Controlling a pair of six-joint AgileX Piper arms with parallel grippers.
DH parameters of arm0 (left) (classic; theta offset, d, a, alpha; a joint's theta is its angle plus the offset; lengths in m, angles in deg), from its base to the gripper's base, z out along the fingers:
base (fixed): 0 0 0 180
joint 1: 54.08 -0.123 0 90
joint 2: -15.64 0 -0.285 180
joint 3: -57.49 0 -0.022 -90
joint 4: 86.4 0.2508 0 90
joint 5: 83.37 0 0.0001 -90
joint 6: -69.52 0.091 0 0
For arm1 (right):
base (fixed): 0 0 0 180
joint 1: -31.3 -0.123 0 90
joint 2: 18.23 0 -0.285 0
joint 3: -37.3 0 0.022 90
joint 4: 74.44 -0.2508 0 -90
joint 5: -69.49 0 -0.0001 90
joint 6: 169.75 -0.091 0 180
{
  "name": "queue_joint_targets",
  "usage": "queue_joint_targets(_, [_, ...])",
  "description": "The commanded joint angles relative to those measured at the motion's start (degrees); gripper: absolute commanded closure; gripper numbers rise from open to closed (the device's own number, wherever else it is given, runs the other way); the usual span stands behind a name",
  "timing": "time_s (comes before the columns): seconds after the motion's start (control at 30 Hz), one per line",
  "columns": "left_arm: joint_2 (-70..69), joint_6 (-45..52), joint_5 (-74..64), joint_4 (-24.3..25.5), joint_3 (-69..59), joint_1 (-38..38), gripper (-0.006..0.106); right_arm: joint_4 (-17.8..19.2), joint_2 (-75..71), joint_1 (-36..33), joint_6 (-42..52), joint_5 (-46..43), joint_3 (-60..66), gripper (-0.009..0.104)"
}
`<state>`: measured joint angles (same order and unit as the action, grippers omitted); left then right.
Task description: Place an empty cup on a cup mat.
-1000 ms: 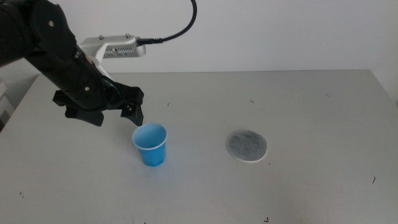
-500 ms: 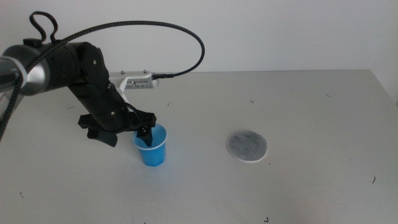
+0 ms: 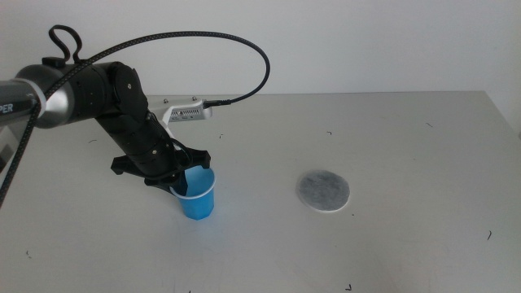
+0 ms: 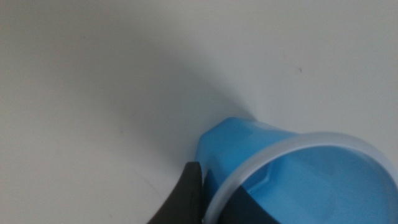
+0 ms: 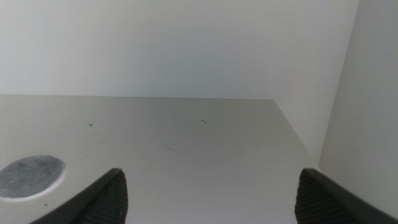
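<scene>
Cup (image 3: 198, 195): a small bright blue tapered vessel with a thin white rim, standing upright on the grey counter (image 3: 407, 130), left of centre in the middle view. Cup mat (image 3: 323, 190): a flat round disc, mottled grey on top with a white edge, lying well apart from the cup, to its right, with bare counter between them.

Left end effector (image 3: 184, 176): at the cup's rim on the side away from the mat. In the left wrist view one dark jaw lies against the outer wall just below the rim, the other sits inside the mouth, and the blue wall (image 4: 231, 144) is visibly flattened into a facet beside the jaw; the end effector is therefore judged to be clenched on the cup wall. The cup rests on the counter, not yet lifted.

Right end effector (image 5: 208, 193): waiting off to the mat's side, out of the middle view; its jaws stand wide apart with nothing between them, and its wrist view takes in part of the mat (image 5: 30, 176).

Handling note: the cup appears empty, very light and thin-walled, so it yields easily under pressure. A pinch across the wall just below the stiffer rolled rim is the sensible hold; excess force would likely crease it, and a loose one could let the smooth taper slip or tilt during carriage.
</scene>
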<state>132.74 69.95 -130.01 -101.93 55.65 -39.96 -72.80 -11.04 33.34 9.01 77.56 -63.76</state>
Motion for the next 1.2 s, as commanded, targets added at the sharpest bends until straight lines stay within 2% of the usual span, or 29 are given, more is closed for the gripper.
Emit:
queue_joint_targets(0.0, [-3.2, -0.1, 0.7, -1.6, 1.8, 0.3, 0.101, 0.8, -1.5, 0.0, 0.3, -4.3, -0.5, 0.001])
queue_joint_targets(0.23, [-7.1, -1.4, -1.2, -2.5, 4.6, 1.9, 0.101, 0.8, -1.5, 0.0, 0.3, -4.3, -0.5, 0.001])
queue_joint_targets(0.43, [-6.0, -9.2, -3.4, 2.7, 14.2, 7.5, 0.101, 0.8, -1.5, 0.0, 0.3, -4.3, -0.5, 0.001])
queue_joint_targets(0.6, [-0.8, -13.4, -5.7, 5.9, 23.6, 12.7, 0.101, 0.8, -1.5, 0.0, 0.3, -4.3, -0.5, 0.001])
queue_joint_targets(0.93, [11.8, -15.6, -8.5, 5.9, 40.2, 21.6, 0.101, 0.8, -1.5, 0.0, 0.3, -4.3, -0.5, 0.001])
queue_joint_targets(1.17, [16.3, -17.0, -9.9, 6.0, 43.7, 23.9, 0.101, 0.8, -1.5, 0.0, 0.3, -4.3, -0.5, 0.001])
